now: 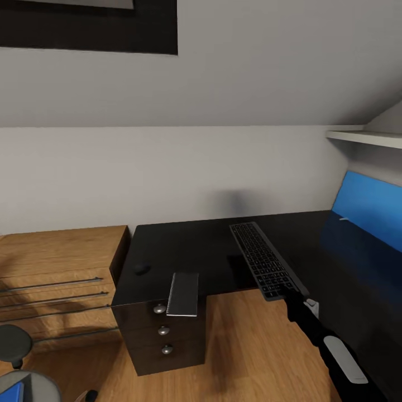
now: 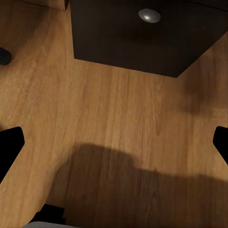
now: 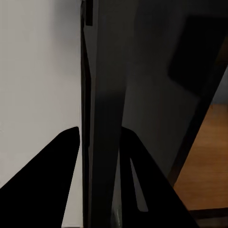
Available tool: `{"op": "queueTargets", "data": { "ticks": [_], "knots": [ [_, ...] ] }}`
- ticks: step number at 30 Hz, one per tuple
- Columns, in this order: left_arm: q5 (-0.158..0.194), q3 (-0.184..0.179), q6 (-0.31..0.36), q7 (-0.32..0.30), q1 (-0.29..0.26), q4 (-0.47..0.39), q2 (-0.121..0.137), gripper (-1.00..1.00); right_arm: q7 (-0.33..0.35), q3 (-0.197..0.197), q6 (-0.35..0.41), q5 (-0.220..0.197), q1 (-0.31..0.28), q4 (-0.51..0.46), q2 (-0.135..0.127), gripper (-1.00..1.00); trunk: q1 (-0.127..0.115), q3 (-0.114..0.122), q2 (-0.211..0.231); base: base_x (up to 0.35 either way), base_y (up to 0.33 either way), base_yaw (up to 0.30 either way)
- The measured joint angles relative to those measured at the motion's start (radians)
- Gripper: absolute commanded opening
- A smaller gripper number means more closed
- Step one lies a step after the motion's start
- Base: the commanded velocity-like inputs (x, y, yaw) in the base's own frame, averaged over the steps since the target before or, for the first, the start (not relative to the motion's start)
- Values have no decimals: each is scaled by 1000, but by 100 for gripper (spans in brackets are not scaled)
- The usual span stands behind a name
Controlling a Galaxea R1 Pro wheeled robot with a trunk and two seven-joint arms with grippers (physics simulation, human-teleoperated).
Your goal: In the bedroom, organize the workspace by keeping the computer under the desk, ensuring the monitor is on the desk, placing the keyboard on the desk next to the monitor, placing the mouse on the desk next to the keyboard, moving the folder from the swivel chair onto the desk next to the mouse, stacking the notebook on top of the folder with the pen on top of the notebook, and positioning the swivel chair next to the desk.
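Plain pale grey wall (image 1: 167, 167) under sloped ceiling. Warm wooden plank floor (image 1: 245, 357). Light wooden dresser (image 1: 56, 268) at left. White wall shelf (image 1: 365, 137) upper right.

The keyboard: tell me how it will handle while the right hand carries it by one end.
The keyboard looks stiff: held at its near end by the right hand, it stays straight with no sag. Being long and slim, it may lever or twist in the grip, since most of its length hangs beyond the fingers. In the right wrist view its edge looks thin and smooth, so probably somewhat slippery.
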Motion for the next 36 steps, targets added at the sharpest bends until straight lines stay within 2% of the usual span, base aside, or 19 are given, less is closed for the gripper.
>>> {"op": "queueTargets", "data": {
  "ticks": [29, 36],
  "knots": [
    [0, -1, 0, 0, 0, 0, 0, 100, 5, 0, 9, 0, 0, 8, 3, -100, 0, 0, 0, -1, 0, 0],
    [0, -2, 1, 0, 0, 0, -1, 100, 5, 0, 9, 2, 0, 8, 2, -100, 1, 0, 0, -231, 0, 0]
  ]
}}
